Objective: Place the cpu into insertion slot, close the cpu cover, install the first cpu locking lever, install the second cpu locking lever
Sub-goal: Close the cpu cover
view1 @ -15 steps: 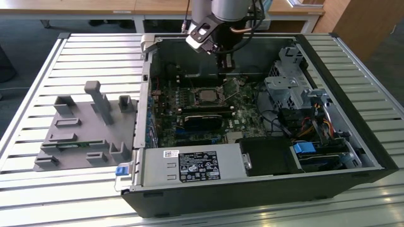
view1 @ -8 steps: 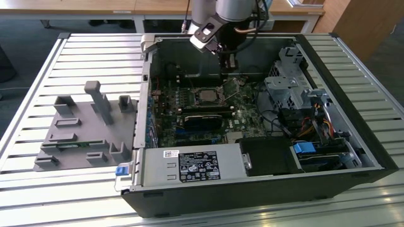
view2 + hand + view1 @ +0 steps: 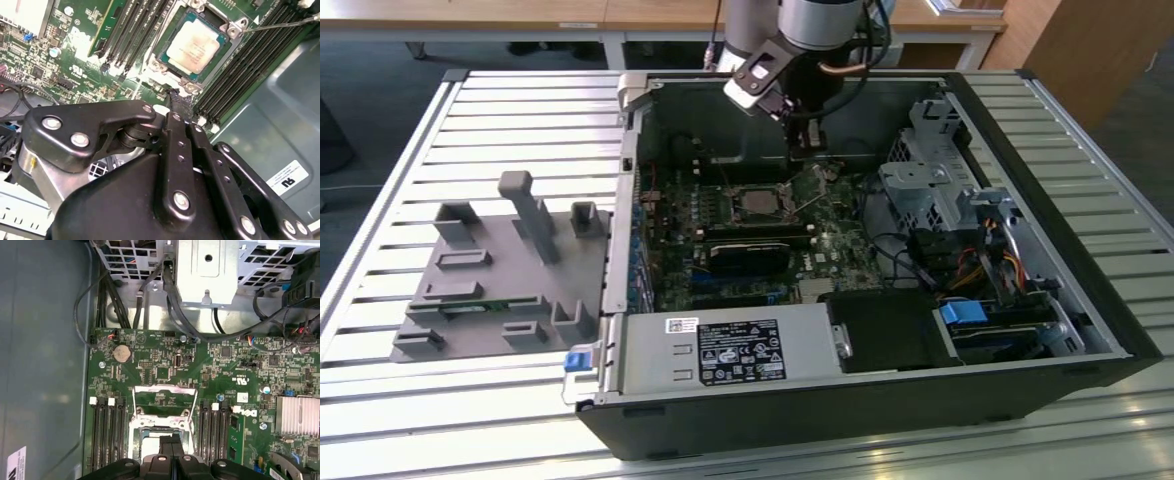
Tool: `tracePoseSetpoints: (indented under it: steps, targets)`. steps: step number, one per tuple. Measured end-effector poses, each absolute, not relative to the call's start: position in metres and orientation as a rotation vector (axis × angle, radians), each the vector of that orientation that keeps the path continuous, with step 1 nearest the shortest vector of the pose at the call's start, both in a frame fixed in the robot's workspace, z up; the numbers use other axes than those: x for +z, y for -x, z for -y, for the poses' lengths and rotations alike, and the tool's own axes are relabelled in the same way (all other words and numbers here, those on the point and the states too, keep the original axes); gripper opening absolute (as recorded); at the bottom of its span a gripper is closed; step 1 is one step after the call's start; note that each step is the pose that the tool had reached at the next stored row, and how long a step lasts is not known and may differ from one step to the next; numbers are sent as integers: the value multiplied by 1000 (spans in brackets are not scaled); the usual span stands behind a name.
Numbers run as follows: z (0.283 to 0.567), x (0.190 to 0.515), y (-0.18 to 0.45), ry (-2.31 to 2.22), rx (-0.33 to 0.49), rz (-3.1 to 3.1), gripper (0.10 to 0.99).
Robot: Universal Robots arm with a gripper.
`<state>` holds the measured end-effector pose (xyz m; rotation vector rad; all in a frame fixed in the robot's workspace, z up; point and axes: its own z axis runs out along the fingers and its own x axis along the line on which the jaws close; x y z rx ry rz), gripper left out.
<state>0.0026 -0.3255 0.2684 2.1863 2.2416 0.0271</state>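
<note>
By my reading you are at the cover step. The cpu (image 3: 195, 45) already lies flat inside the insertion slot (image 3: 226, 46). The cpu cover (image 3: 163, 388) is swung back off it, on the same side of the socket as the gripper.

Your gripper (image 3: 178, 97) hangs low over the board, just beside the socket's near edge, with its fingers brought together tip to tip. Nothing seems to be caught between them, but the tips are dark and partly hidden in both wrist views, so treat that with some caution.

To do this step well, use the closed tips as one blunt pusher. Meet the cover on its metal rim, not through the cut-out middle, and let it follow its hinge arc down instead of forcing it straight. Keep the tips off the chip's face and off the memory slots (image 3: 235, 80) on either side. Watch the thin locking lever (image 3: 280, 23), which slants out past one corner of the socket and should not get trapped under the frame.

The chip is a small square with a pale silvery face, a tan smudge across its middle and a green border. It sits square to the socket, and no corner looks raised.
</note>
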Motion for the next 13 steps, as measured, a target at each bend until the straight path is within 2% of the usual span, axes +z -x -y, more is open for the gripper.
tracePoseSetpoints:
  steps: [13]
  targets:
    - [325, 266, -30, -2185, 27, -2244, 106]
